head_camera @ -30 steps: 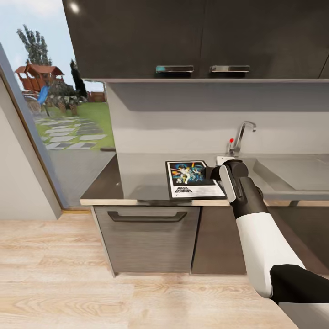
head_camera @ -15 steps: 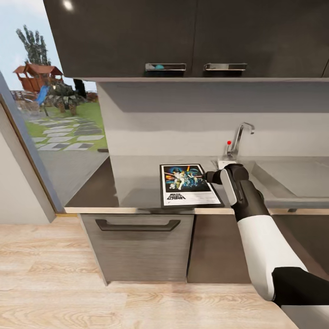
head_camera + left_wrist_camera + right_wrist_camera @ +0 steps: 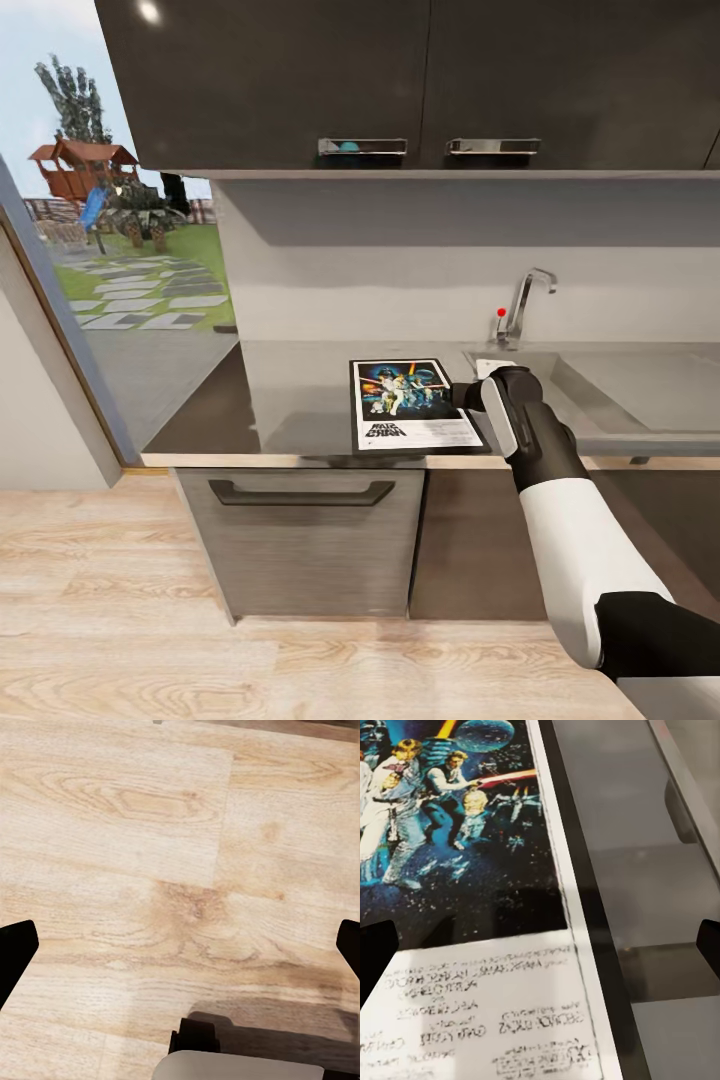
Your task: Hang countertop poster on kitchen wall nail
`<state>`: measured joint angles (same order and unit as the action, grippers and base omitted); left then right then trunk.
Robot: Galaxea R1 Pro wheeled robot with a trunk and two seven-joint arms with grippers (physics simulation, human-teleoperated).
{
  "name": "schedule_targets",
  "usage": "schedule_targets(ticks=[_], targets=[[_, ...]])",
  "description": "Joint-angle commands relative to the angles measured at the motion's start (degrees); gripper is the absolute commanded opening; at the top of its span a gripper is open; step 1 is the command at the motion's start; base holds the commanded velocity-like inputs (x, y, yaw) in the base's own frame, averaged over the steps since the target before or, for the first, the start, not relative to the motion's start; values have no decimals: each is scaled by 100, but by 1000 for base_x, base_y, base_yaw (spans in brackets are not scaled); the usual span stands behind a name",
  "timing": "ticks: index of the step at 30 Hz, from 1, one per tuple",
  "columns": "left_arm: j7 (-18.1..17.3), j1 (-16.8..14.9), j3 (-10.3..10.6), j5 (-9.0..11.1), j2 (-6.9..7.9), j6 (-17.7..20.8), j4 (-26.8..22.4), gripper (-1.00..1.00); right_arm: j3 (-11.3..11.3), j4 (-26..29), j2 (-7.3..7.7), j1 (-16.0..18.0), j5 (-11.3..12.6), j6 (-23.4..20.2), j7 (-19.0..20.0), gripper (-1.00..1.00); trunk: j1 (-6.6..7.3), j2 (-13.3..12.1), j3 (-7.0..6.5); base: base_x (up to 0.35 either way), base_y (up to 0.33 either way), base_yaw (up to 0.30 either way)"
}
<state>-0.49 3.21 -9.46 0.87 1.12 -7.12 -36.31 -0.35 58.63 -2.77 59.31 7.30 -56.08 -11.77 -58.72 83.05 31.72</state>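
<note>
- Poster (image 3: 412, 406) lies flat on the kitchen countertop (image 3: 300, 385), near the pale front edge and just left of the steel sink basin (image 3: 640, 385); its black frame, blue figure artwork and black lettering face up.
- Right arm (image 3: 560, 500) reaches over the counter's edge, its right gripper (image 3: 462, 393) at the poster's right border.
- Seen from the right wrist, the right gripper (image 3: 540, 945) has its dark fingertips (image 3: 375, 949) spread wide at either side of the view, over the poster (image 3: 472, 907) and grasping nothing; the poster's frame edge and grey counter (image 3: 645, 855) run beside it.
- Left gripper (image 3: 180, 945) hangs over the pale wooden floor (image 3: 150, 832), fingertips (image 3: 13, 949) likewise wide apart and empty.
- Chrome tap (image 3: 525, 300) stands behind the basin; dark wall cabinets (image 3: 400, 80) hang above, and a garden (image 3: 130, 250) shows through the glass at left.
</note>
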Motion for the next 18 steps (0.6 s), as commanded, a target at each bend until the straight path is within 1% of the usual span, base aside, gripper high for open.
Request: schedule_targets(ticks=[1,6,9,12,18], targets=[[-5,2,-4,9,-1,-9,-6,100,-4,4,-3,4,61,-14,-53,100,0,3,5,0,0,0],[-5,2,-4,9,-1,-9,-6,100,-4,4,-3,4,61,-14,-53,100,0,3,5,0,0,0],[-4,3,-4,15,21,-38,24,100,38,94,-46,-59,68,-61,-57,100,0,3,5,6,7,0],[-4,4,-4,17,31,-57,37,100,59,190,-67,-144,74,-71,-60,100,0,3,5,76,102,0],[-4,4,-4,18,36,-68,42,100,70,242,-89,-168,77,-77,-62,100,0,3,5,58,82,0]])
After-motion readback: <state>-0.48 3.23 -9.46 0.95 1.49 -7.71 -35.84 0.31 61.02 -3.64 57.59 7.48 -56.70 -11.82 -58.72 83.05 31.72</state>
